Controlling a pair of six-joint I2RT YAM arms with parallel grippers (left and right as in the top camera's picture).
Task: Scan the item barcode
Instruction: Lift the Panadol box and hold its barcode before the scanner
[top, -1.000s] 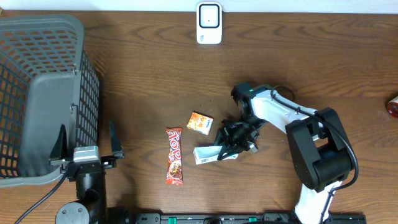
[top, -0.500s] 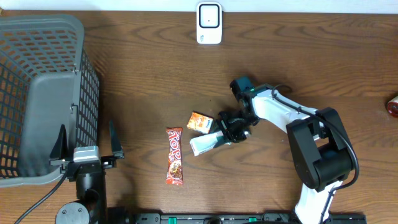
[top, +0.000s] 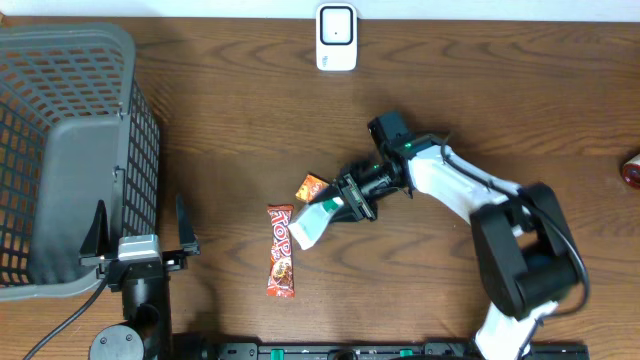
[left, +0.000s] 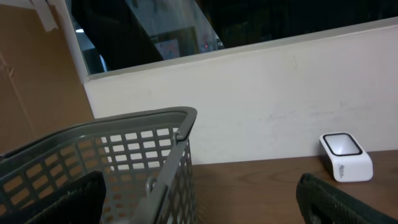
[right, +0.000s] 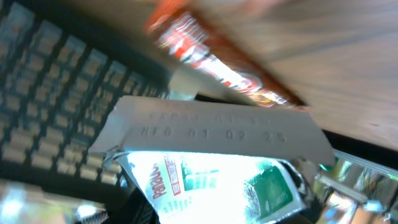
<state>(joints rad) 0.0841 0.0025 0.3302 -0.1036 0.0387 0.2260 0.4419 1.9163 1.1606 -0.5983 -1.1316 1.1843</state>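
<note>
Our right gripper (top: 350, 200) pinches one end of the white-and-green packet (top: 312, 223), which juts toward the lower left of centre. We judge it is held this way so a printed face can be turned to the scanner (top: 336, 38) at top centre. Close by lie a small orange packet (top: 313, 187) and a red candy bar (top: 281, 250). The table (top: 250, 110) is bare between the orange packet and scanner. Our left gripper (top: 141, 215) stands spread, empty, beside the basket (top: 60, 150) at far left.
</note>
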